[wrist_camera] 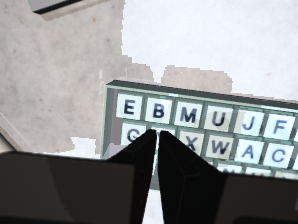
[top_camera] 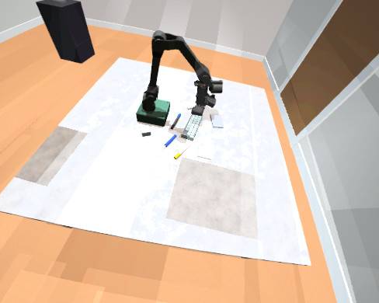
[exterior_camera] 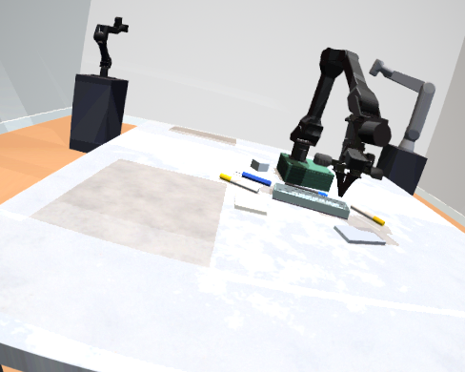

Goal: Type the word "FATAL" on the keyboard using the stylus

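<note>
The green-grey keyboard (top_camera: 192, 128) (exterior_camera: 310, 204) (wrist_camera: 111, 120) lies flat. In the wrist view its top row shows E, B, M, U, J, F, and the row below shows G, X, W, A, C. My gripper (top_camera: 197, 113) (exterior_camera: 341, 195) (wrist_camera: 157, 137) is shut and empty, pointing down at the E/B end of the keyboard; its tips hide most of the key between G and X. Whether they touch it cannot be told. Several pen-like sticks lie around the keyboard: a dark one with a blue end (top_camera: 175, 121), a blue one (top_camera: 170, 141) (exterior_camera: 256, 178), and two yellow-ended ones. Which is the stylus is unclear.
One yellow-ended stick (top_camera: 177, 156) (exterior_camera: 226, 177) lies past the keyboard's far end, the other (exterior_camera: 378, 220) near the gripper's end. A grey flat pad (top_camera: 217, 121) (exterior_camera: 359, 235), a white pad (exterior_camera: 251, 205), a small grey block (top_camera: 146, 134) (exterior_camera: 259, 165) and the green base box (top_camera: 153, 113) (exterior_camera: 306, 173) surround the keyboard.
</note>
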`<state>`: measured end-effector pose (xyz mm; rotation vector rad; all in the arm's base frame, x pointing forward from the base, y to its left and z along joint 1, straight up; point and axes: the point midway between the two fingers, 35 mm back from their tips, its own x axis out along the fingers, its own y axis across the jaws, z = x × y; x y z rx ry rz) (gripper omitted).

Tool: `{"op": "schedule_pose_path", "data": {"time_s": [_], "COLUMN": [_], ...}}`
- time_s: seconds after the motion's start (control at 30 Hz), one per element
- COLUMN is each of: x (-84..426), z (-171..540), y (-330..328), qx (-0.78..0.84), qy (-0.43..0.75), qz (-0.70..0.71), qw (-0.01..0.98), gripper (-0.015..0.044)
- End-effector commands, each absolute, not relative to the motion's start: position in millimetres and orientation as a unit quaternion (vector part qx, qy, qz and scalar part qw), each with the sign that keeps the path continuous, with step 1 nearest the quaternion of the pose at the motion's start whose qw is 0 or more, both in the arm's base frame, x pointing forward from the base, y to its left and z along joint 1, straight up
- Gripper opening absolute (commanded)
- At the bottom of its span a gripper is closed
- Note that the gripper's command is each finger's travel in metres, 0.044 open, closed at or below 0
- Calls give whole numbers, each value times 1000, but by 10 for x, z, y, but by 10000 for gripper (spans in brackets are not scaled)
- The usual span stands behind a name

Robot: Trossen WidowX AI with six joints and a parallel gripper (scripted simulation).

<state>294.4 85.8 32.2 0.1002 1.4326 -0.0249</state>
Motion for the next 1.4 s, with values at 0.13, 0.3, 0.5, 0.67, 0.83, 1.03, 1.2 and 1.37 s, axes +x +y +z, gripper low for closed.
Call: {"op": "schedule_pose_path", "data": {"time_s": [0.13,0.3,0.5,0.67,0.83,1.03,1.2,1.37], "x": [2828,2828,2799,2760,2760,2760,2694,2690], "z": [211,211,208,205,205,205,206,206], "y": [870,870,366,162,162,-9,-527,-546], "qx": [37,37,36,35,35,34,32,32], "qy": [695,695,695,695,695,695,695,695], "qz": [-32,-32,-34,-35,-35,-36,-38,-38], "qw": [718,718,718,718,718,718,717,717], "gripper": [0,0,0,0,0,0,0,0]}}
